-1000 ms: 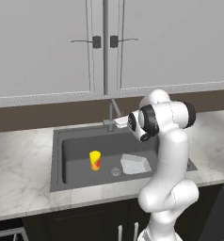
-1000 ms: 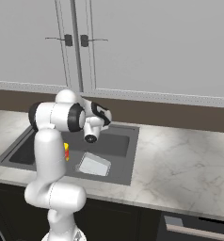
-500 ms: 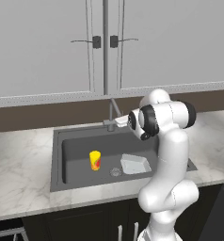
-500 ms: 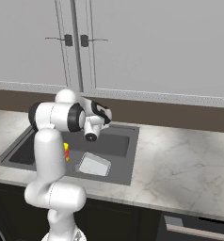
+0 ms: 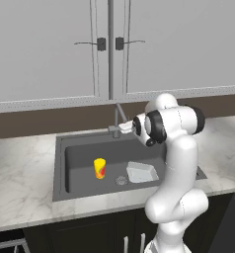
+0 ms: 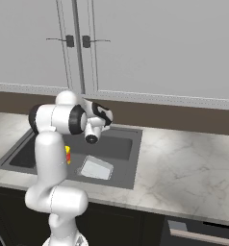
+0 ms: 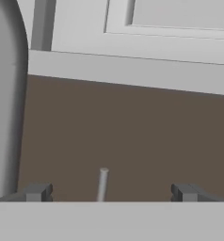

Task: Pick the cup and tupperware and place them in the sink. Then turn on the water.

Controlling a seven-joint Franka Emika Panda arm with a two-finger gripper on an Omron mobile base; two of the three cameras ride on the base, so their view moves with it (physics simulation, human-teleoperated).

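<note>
So the cup [image 5: 99, 168] stands upright in the sink [image 5: 75, 148], lower middle of the left base view, and the tupperware [image 5: 142, 172] lies just right of it by the drain [image 5: 121, 180]. Gripper [image 7: 109, 192] has its fingers spread wide with only the thin grey faucet lever between them, up by the faucet [image 5: 117, 126] at frame centre, facing the brown backsplash [image 7: 132, 136].

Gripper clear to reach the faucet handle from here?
Probably yes. The open gripper faces the brown backsplash with a thin grey lever between its fingertips and the faucet post off to one side; nothing else sits between them.
</note>
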